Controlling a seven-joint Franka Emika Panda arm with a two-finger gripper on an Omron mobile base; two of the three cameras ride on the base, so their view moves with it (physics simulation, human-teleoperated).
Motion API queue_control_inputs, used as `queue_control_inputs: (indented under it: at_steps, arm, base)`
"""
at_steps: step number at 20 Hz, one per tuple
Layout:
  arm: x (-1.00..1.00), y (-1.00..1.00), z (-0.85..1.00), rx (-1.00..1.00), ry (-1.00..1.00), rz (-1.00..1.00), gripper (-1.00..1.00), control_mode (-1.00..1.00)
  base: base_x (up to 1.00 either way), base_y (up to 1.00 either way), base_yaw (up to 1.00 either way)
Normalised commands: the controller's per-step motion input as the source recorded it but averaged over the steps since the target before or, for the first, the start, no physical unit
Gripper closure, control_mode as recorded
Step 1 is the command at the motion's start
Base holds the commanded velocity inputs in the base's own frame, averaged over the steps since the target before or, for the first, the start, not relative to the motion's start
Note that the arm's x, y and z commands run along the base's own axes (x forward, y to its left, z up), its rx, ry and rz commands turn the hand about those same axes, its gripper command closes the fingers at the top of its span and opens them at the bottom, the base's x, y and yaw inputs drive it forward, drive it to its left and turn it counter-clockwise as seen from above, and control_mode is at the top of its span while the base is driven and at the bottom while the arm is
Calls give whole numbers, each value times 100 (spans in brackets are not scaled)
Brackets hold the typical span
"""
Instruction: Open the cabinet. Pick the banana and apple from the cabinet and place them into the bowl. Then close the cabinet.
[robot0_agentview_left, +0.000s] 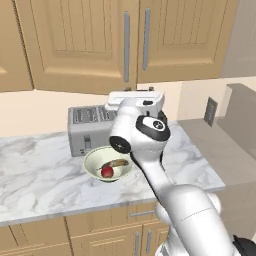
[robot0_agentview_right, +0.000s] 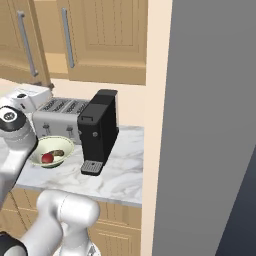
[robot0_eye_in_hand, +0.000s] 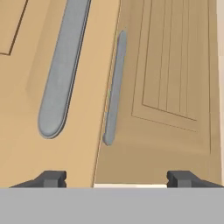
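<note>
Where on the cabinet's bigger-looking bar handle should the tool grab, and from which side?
Take the bar handle on its lower stretch, just above the rounded end, coming straight at the door's front. It is a long, slim bar, so one finger can probably pass on each side across its width. The tool is open and already faces the cabinet, below the handle's end.

the cabinet (robot0_agentview_left: 130, 40) is cut off by the top edge in both base views. the toaster (robot0_agentview_left: 87, 127) is partly hidden by the arm. the banana (robot0_agentview_right: 56, 153) is too small to be made out clearly.
</note>
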Motion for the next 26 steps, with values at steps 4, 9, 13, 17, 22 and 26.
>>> queue_control_inputs:
  at_steps: [4,9,13,17,22,26]
  arm:
    - [71,-24,0,0,0,15,-100,-100]
    - [68,-17,3,0,0,15,-100,-100]
    - [68,-7,2,0,0,13,-100,-100]
    - [67,-5,0,0,1,13,-100,-100]
    - [64,-6,0,0,2,13,-100,-100]
    - [58,-6,0,0,3,12,-100,-100]
  base:
    - [0,0,0]
    - [0,0,0]
    - [0,0,0]
    - [0,0,0]
    - [0,0,0]
    - [0,0,0]
